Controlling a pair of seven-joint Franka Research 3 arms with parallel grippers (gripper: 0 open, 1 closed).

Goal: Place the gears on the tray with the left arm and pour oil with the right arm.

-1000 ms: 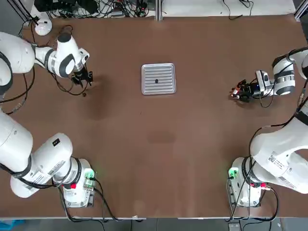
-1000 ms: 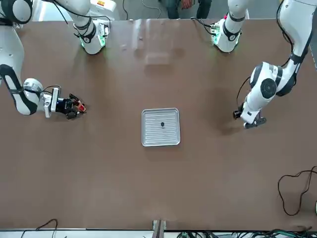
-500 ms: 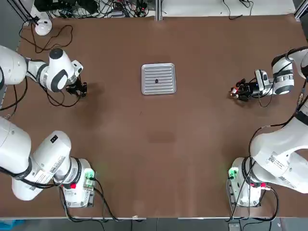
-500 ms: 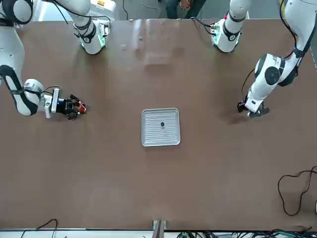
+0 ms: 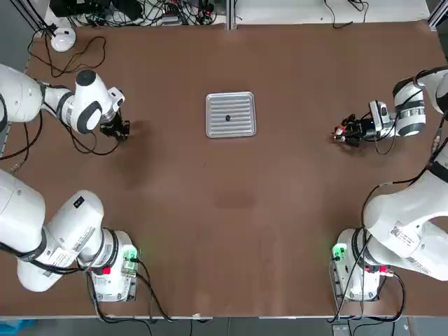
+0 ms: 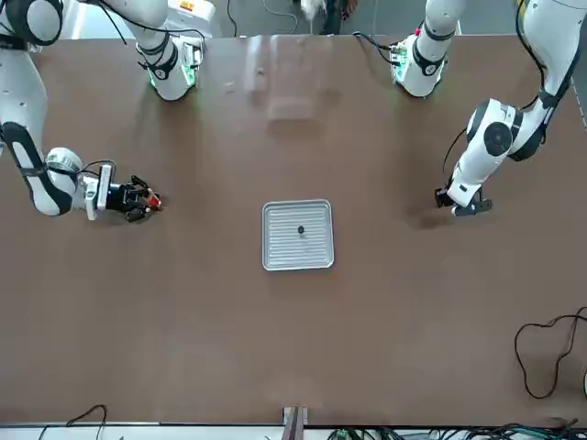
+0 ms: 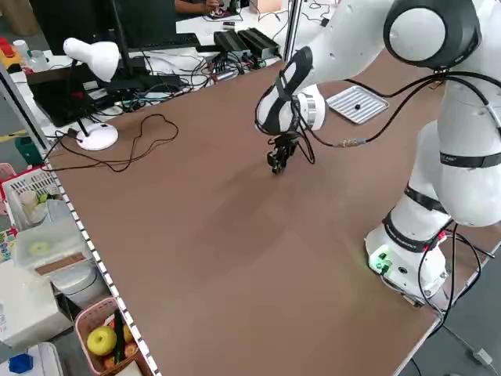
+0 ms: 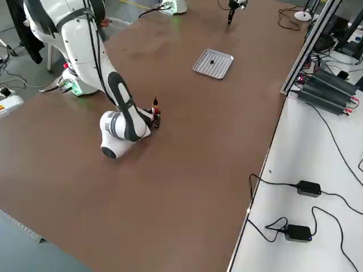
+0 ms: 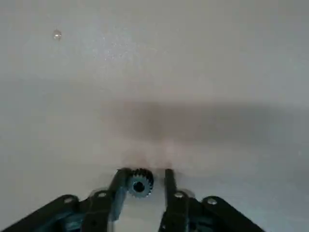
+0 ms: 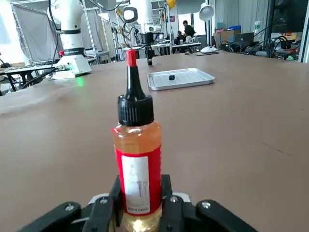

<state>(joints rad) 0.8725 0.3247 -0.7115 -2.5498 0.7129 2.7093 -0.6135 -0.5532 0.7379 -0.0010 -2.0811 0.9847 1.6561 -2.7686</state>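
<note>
Between the left gripper's (image 9: pixel 141 180) fingers sits a gear (image 9: pixel 139 183), touching one finger while a sliver of gap shows at the other, so the jaws are nearly closed on it but I can't call it a firm pinch. That gripper points down at the bare table (image 5: pixel 231 210), well apart from the tray (image 5: pixel 230 115).

On the tray, one gear (image 5: pixel 227 117) already lies near the middle, so half the gear job looks done; this second one has yet to be lifted and carried across.

Over at the right gripper (image 10: pixel 140 200), the fingers are clamped on the base of the oil (image 10: pixel 137 159) bottle, which stands upright, cap on, red tip up. The tray lies far beyond those fingertips, so no pouring yet: that step looks entirely ahead.
</note>
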